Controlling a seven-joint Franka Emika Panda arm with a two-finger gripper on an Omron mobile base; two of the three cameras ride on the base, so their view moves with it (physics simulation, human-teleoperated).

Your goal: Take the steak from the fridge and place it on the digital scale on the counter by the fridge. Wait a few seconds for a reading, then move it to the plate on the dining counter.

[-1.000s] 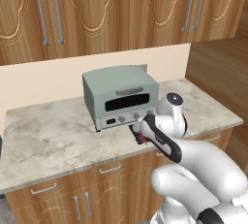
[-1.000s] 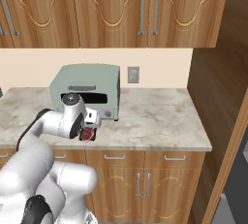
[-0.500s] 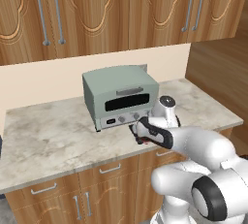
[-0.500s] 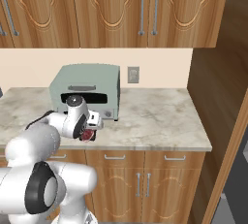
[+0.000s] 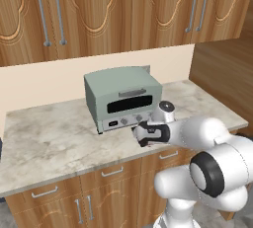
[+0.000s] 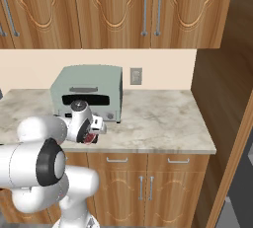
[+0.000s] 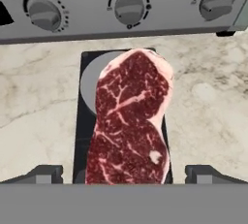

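Steak lies flat on scale, long axis running straight away from gripper; fingers spread wide either side, gripping nothing.

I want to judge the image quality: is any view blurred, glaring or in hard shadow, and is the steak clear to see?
Hand view: sharp and evenly lit, the steak on the digital scale shows its marbling, no glare. Left base view: soft flat light, only a faint shadow under the toaster oven. Right base view: the same even light; the steak is a small red patch, detail unreadable.
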